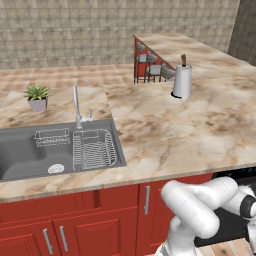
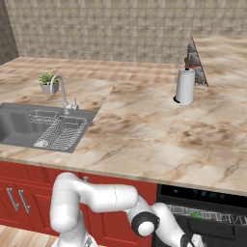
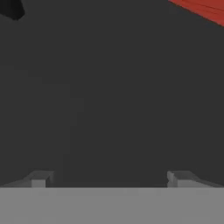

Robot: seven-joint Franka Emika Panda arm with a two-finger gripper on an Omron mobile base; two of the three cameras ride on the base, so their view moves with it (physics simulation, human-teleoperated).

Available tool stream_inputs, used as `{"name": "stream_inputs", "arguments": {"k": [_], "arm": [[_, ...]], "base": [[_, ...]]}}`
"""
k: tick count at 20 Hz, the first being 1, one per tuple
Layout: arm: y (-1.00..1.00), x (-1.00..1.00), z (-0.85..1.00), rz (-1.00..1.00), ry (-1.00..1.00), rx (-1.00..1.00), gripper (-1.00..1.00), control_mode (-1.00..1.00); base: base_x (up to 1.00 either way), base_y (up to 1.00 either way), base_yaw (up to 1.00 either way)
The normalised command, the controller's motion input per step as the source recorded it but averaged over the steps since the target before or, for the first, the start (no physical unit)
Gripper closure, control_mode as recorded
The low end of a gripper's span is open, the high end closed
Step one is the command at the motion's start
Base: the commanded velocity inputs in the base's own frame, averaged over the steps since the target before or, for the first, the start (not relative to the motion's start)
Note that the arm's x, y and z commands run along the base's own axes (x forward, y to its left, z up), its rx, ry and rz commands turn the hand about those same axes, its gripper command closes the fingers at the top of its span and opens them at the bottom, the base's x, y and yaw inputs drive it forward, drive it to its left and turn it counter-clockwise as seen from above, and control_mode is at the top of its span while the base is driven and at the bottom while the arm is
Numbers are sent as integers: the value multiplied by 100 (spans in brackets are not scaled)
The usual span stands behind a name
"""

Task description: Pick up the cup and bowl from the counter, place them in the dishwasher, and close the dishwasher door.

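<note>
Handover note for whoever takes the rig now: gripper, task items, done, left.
Gripper: open, empty, close up against a flat dark panel, likely the dishwasher door; a red cabinet front at one corner of the hand view.
Arm reaches low, toward the dishwasher under the counter.
Dishwasher: its wire rack can be seen, so the door looks not fully shut; something green sits in the rack, too small to identify.
Counter: no cup or bowl on it; paper towel roll, plant, sink.
Left: confirm the load, then shut the door.
</note>
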Motion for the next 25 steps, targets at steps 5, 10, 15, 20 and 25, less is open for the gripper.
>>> {"name": "stream_inputs", "arguments": {"k": [5, 10, 15, 20, 25], "arm": [[-41, 65, 0, 0, 0, 22, -100, -100], [-40, 64, 0, 0, 0, 23, -100, -100], [-40, 69, 0, 0, 0, 22, -100, -100], [-38, 62, -3, 0, 0, 19, -100, -100], [-38, 68, -3, 0, 0, 11, -100, -100]], "base": [[0, 0, 0], [0, 0, 0], [0, 0, 0], [0, 0, 0], [0, 0, 0]]}}
